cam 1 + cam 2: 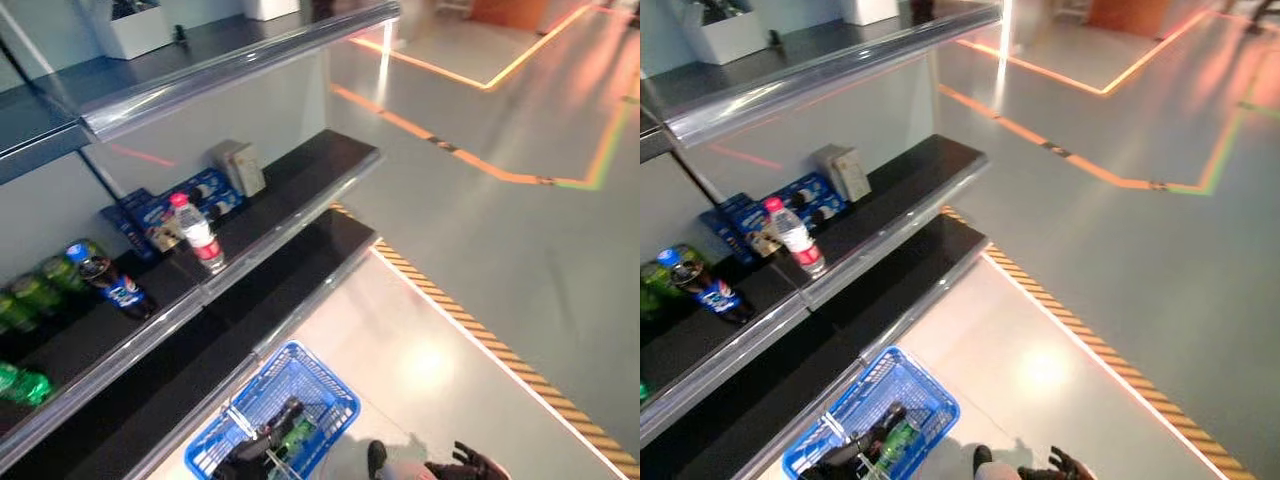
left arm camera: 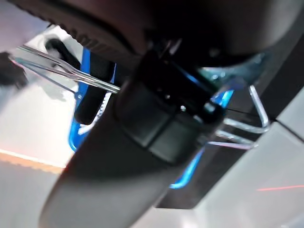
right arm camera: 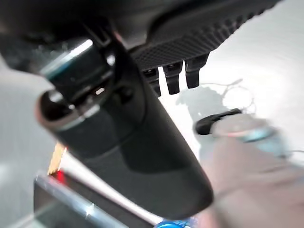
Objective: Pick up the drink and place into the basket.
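A clear bottle with a red cap (image 1: pixel 197 232) stands at the front edge of the middle shelf (image 1: pixel 300 185). A dark bottle with a blue cap (image 1: pixel 112 283) leans to its left, beside green drinks (image 1: pixel 40 285). My left hand (image 1: pixel 262 445) is shut on the thin wire handles (image 2: pixel 71 71) of the blue basket (image 1: pixel 300 385), which hangs low in front of the shelves. A green drink (image 1: pixel 297 437) lies in the basket. My right hand (image 1: pixel 470 462) is low at the right, away from the shelf, with straight fingers (image 3: pixel 173 78) and nothing in it.
Blue packs (image 1: pixel 165 210) and a grey box (image 1: pixel 238 166) sit at the back of the middle shelf. Another green drink (image 1: pixel 20 385) lies on the middle shelf at the left. A yellow-black striped line (image 1: pixel 480 340) runs across the floor to the right.
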Motion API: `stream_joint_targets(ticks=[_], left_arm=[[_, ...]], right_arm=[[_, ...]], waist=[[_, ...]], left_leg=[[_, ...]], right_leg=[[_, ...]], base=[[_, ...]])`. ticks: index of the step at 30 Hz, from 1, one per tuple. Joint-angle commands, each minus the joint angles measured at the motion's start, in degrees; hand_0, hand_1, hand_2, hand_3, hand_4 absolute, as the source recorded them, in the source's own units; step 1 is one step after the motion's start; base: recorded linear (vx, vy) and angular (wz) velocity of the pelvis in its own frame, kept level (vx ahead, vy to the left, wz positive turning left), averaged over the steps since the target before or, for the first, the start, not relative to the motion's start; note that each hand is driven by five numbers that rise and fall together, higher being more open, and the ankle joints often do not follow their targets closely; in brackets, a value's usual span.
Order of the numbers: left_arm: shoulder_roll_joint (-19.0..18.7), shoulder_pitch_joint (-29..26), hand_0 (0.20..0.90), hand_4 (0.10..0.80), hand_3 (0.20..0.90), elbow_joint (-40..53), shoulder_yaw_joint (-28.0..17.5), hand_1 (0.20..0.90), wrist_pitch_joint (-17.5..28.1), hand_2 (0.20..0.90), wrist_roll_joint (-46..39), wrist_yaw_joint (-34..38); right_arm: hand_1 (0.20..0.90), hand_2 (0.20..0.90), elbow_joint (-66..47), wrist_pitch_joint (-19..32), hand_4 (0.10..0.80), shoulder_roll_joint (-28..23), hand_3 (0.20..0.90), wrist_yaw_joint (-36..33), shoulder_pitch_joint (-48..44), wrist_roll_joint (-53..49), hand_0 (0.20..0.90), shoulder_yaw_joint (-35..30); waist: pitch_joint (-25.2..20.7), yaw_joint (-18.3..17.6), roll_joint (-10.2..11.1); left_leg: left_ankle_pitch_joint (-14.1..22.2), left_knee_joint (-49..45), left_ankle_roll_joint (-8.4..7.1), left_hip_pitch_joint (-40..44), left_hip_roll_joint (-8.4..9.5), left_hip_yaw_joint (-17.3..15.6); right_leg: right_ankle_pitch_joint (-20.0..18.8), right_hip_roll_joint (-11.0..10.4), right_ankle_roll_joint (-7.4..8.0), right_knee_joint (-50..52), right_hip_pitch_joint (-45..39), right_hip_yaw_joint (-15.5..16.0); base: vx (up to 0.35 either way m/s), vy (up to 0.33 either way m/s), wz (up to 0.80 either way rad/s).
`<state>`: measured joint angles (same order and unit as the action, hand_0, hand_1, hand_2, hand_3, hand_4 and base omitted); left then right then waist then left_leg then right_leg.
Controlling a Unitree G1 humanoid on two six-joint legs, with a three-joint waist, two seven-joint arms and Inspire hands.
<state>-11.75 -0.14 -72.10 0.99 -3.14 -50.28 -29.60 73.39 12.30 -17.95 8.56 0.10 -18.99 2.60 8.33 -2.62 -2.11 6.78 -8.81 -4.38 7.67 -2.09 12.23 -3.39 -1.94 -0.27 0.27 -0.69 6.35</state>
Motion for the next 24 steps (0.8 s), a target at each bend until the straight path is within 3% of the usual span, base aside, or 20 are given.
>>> stream_joint_targets(ticks=[1, 2, 4, 5, 7, 8, 10, 11, 12, 14, 17, 22, 24], left_arm=[[-3.13, 2.13, 0.300, 0.100, 0.200, 7.69, -0.41, 0.300, -1.40, 0.300, 0.79, -8.55], [-3.33, 1.68, 0.300, 0.100, 0.200, 9.51, -0.03, 0.300, -2.66, 0.300, 0.69, -7.81], [-3.50, 1.00, 0.300, 0.100, 0.200, 12.06, 0.35, 0.300, -4.40, 0.300, 0.59, -6.61], [-3.50, 1.00, 0.300, 0.100, 0.200, 12.08, 0.35, 0.300, -4.41, 0.300, 0.59, -6.60], [-3.17, 0.20, 0.300, 0.100, 0.200, 13.91, 0.70, 0.300, -5.21, 0.300, 0.23, -5.22], [-3.10, 0.02, 0.300, 0.100, 0.200, 13.94, 0.57, 0.300, -4.97, 0.300, -0.19, -4.98], [-3.20, -1.13, 0.300, 0.100, 0.200, 13.99, 0.01, 0.300, -5.59, 0.300, -0.67, -4.42], [-3.16, -1.52, 0.300, 0.100, 0.200, 13.61, 0.26, 0.300, -5.47, 0.300, -0.81, -4.30], [-3.15, -1.68, 0.300, 0.100, 0.200, 13.51, 0.32, 0.300, -5.39, 0.300, -1.03, -4.18], [-2.75, -2.15, 0.300, 0.100, 0.200, 12.90, 0.58, 0.300, -5.08, 0.300, -1.47, -3.64], [-2.11, -1.72, 0.300, 0.100, 0.200, 11.70, 0.29, 0.300, -4.06, 0.300, -2.76, -3.44], [-2.25, -0.66, 0.300, 0.100, 0.200, 9.74, -0.78, 0.300, -2.95, 0.300, -2.78, -4.60], [-2.82, -0.19, 0.300, 0.100, 0.200, 8.52, -1.31, 0.300, -2.91, 0.300, -2.08, -4.60]], right_arm=[[0.900, 0.900, -3.24, 2.17, 0.800, -2.12, 0.900, -0.32, -1.80, -2.92, 0.900, -0.25], [0.900, 0.900, -3.52, 1.96, 0.800, -2.43, 0.900, -0.17, -1.66, -3.18, 0.900, -0.67], [0.900, 0.900, -3.71, 1.62, 0.800, -2.56, 0.900, -0.26, -1.58, -3.01, 0.900, -1.37], [0.900, 0.900, -3.71, 1.62, 0.800, -2.56, 0.900, -0.26, -1.58, -3.01, 0.900, -1.38], [0.900, 0.900, -3.41, 1.43, 0.800, -2.63, 0.900, -0.46, -2.26, -2.49, 0.900, -1.75], [0.900, 0.900, -3.09, 1.53, 0.800, -2.69, 0.900, -0.24, -2.59, -1.86, 0.900, -1.73], [0.900, 0.900, -2.85, 2.06, 0.800, -2.66, 0.900, -0.19, -2.55, -0.73, 0.900, -1.18], [0.900, 0.900, -2.81, 2.19, 0.800, -2.49, 0.900, -0.49, -2.45, -1.01, 0.900, -0.94], [0.900, 0.900, -2.81, 2.15, 0.800, -2.42, 0.900, -0.49, -2.55, -0.92, 0.900, -0.83], [0.900, 0.900, -2.85, 1.79, 0.800, -2.18, 0.900, -0.94, -2.97, -0.15, 0.900, -0.29], [0.900, 0.900, -2.76, 0.82, 0.800, -2.41, 0.900, -0.97, -3.39, 1.02, 0.900, -0.10], [0.900, 0.900, -2.65, 0.94, 0.800, -2.26, 0.900, 0.31, -3.28, 2.14, 0.900, 0.26], [0.900, 0.900, -2.26, 0.93, 0.800, -1.69, 0.900, 0.83, -3.05, 2.15, 0.900, -0.16]], waist=[[-2.55, 2.26, 1.42], [-1.85, 2.73, 2.19], [-0.94, 3.31, 2.85], [-0.93, 3.30, 2.85], [-0.11, 4.23, 3.06], [-0.07, 4.16, 2.61], [-0.31, 3.34, 1.73], [-0.50, 3.09, 1.68], [-0.29, 3.11, 1.69], [-0.76, 3.33, 1.77], [-1.25, 4.83, 2.35], [-2.33, 7.12, 3.31], [-3.16, 7.83, 3.96]], left_leg=[[-12.18, -11.13, -0.46, -3.05, 4.86, -8.94], [-11.76, -14.50, -0.49, -6.98, 3.02, -12.84], [-10.10, -14.37, -0.52, -10.07, 0.35, -17.58], [-10.09, -14.39, -0.52, -10.06, 0.36, -17.58], [-6.23, -8.20, 0.20, -10.93, 1.38, -22.16], [-6.41, -3.20, 0.11, -10.49, 1.39, -24.49], [-9.65, 7.76, -0.67, -10.25, 0.82, -32.68], [-10.18, 9.84, -1.25, -9.95, 0.86, -34.11], [-11.39, 10.19, -0.82, -10.34, 0.66, -35.35], [-12.79, 12.46, -1.55, -10.73, 0.75, -36.80], [-14.04, 12.92, -1.46, -12.02, 1.88, -36.25], [-12.65, 13.36, 0.43, -11.42, 2.69, -36.92], [-11.00, 13.81, 2.35, -10.08, 3.96, -36.04]], right_leg=[[-2.69, -0.98, 4.18, -1.18, 2.13, 2.61], [-1.49, -1.91, 3.79, -1.30, 0.58, 4.72], [-0.07, -2.64, 3.71, -1.74, -1.55, 7.71], [-0.07, -2.65, 3.72, -1.74, -1.57, 7.71], [0.83, -3.07, 4.55, -2.67, -3.60, 10.33], [1.14, -2.37, 4.87, -3.23, -4.13, 10.77], [1.59, -0.92, 5.67, -4.92, -5.87, 12.61], [2.53, -0.65, 6.15, -5.19, -6.92, 12.80], [1.99, -0.50, 5.78, -5.27, -6.72, 13.27], [3.39, 0.20, 6.08, -5.27, -8.06, 13.71], [3.64, 0.82, 6.08, -5.13, -9.42, 14.21], [5.88, 0.29, 6.53, -2.52, -11.14, 16.62], [4.67, -1.22, 8.54, 3.46, -10.20, 16.92]], base=[[0.135, -0.247, 0.34], [0.103, -0.247, 0.47], [0.060, -0.153, 0.84], [0.055, -0.069, 0.74], [0.084, -0.011, 0.58], [0.118, 0.081, 0.67], [0.177, 0.148, 0.59], [0.111, 0.101, 0.69], [0.050, 0.037, 0.73], [0.165, 0.119, 0.57], [0.183, 0.176, 0.17], [0.104, 0.126, 0.16], [0.115, 0.129, 0.42]])
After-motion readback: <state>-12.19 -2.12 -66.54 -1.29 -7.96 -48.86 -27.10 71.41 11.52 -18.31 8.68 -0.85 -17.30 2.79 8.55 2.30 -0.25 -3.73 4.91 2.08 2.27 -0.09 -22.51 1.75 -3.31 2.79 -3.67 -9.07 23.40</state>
